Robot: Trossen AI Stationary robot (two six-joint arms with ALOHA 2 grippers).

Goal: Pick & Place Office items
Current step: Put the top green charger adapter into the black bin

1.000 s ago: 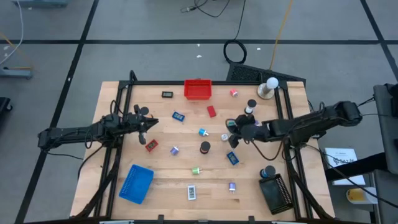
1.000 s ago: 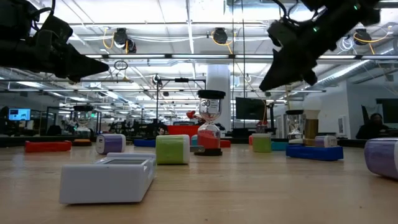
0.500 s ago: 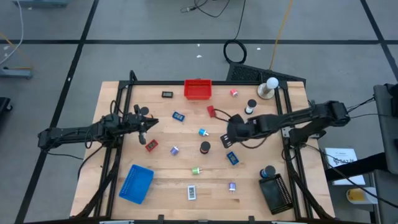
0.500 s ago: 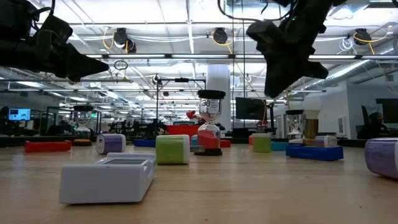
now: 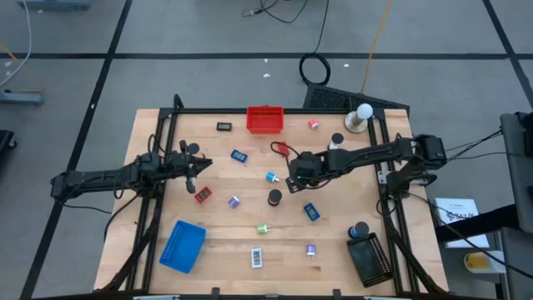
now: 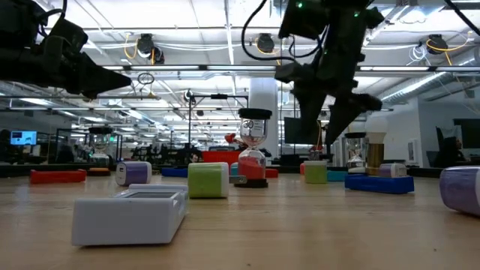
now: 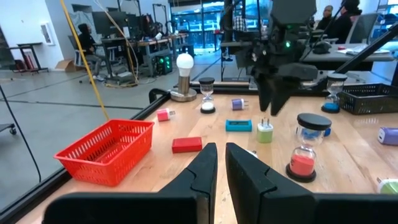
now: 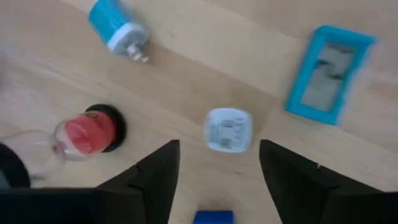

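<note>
White label: on the small square plug under your right gripper; print unreadable
Right gripper: fingers spread wide, empty
Left gripper: fingers nearly together, empty

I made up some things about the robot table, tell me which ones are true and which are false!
1. The red mesh basket sits at the far edge of the wooden table. True.
2. The right gripper is squeezing a pencil. False: its fingers are spread apart with nothing between them, above a small white square plug.
3. The blue mesh tray is on the left arm's side, near the front. True.
4. The left gripper is wide open. False: its fingers are nearly together, with nothing in them.
5. The white ball lamp on a round stand is in the middle of the table. False: it stands at the far corner on the right arm's side.
</note>
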